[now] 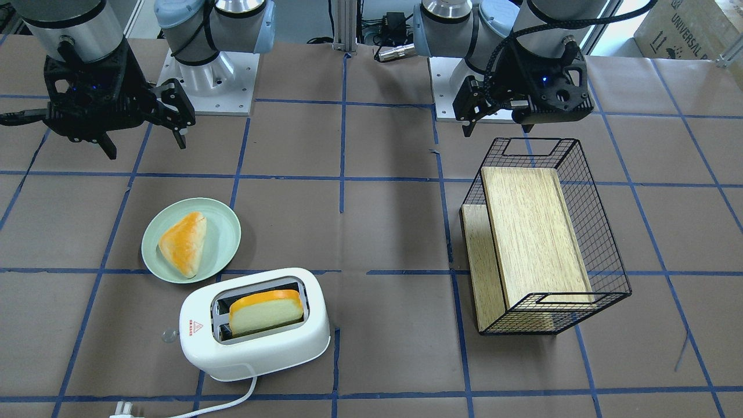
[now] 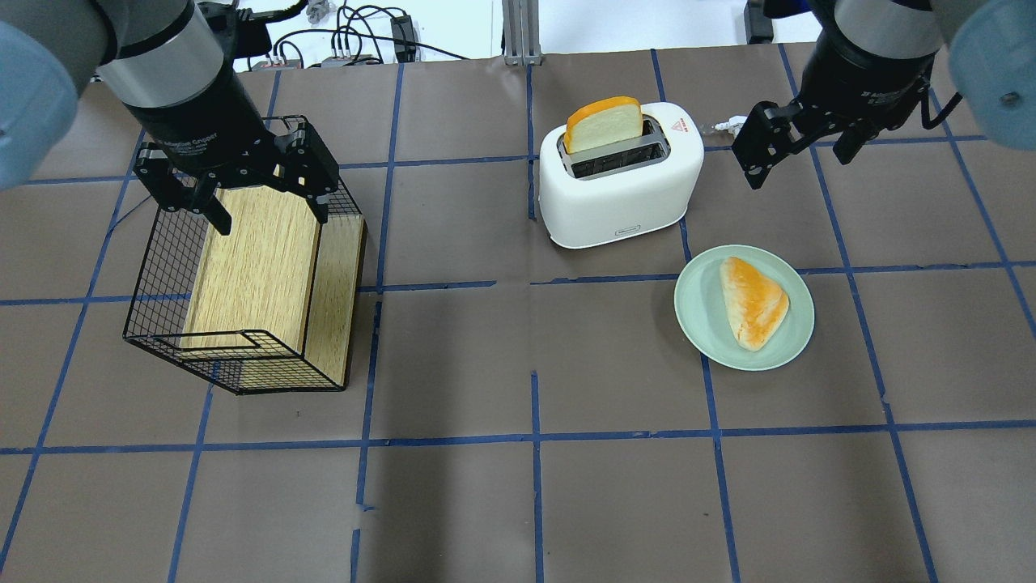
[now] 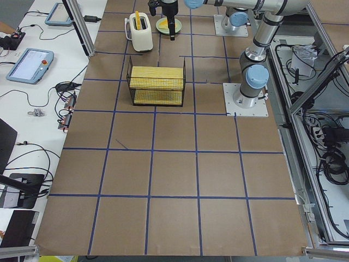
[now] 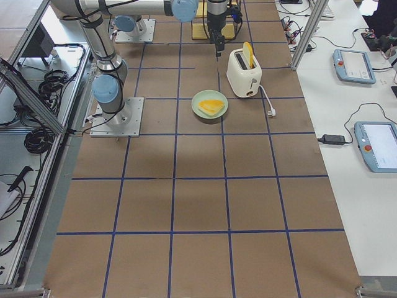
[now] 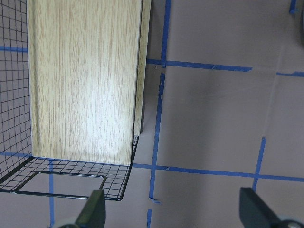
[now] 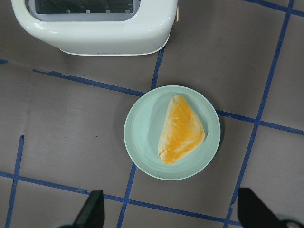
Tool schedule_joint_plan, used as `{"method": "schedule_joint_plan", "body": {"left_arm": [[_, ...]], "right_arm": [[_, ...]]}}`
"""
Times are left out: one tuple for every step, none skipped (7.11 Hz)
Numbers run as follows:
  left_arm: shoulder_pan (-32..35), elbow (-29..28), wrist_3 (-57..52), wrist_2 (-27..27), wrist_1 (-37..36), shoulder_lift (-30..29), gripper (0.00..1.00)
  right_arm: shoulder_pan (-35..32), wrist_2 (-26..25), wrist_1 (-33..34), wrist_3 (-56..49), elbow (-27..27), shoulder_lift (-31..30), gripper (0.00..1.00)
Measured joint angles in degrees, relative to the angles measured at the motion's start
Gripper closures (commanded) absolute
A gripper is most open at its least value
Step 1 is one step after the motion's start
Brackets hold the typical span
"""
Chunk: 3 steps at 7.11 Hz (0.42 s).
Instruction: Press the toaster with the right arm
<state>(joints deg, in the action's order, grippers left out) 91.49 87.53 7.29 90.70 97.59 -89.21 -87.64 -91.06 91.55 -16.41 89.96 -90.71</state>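
Note:
The white two-slot toaster [image 1: 255, 348] stands on the table with a slice of bread [image 1: 266, 313] sticking up out of one slot. It also shows in the overhead view [image 2: 623, 194] and at the top edge of the right wrist view [image 6: 95, 33]. My right gripper [image 1: 146, 148] is open and empty. It hangs in the air beside the toaster [image 2: 801, 166], apart from it, over the plate area [image 6: 172, 209]. My left gripper [image 2: 271, 219] is open and empty above the wire basket [image 2: 162, 267].
A pale green plate [image 2: 704, 324] with a triangular pastry [image 2: 753, 301] lies next to the toaster on the robot's side. The black wire basket [image 1: 603, 255] holds two wooden boards [image 5: 85, 80]. The toaster's white cord [image 1: 226, 400] ends in a loose plug on the table.

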Motion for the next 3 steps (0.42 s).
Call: {"method": "schedule_joint_plan", "body": {"left_arm": [[0.0, 0.0, 0.0, 0.0, 0.0, 0.0, 0.0], [0.0, 0.0, 0.0, 0.0, 0.0, 0.0, 0.0], [0.0, 0.0, 0.0, 0.0, 0.0, 0.0, 0.0]], "right_arm": [[0.0, 0.0, 0.2, 0.1, 0.0, 0.1, 0.0], [0.0, 0.0, 0.5, 0.2, 0.0, 0.2, 0.0], [-0.1, 0.0, 0.6, 0.2, -0.1, 0.3, 0.0]]}}
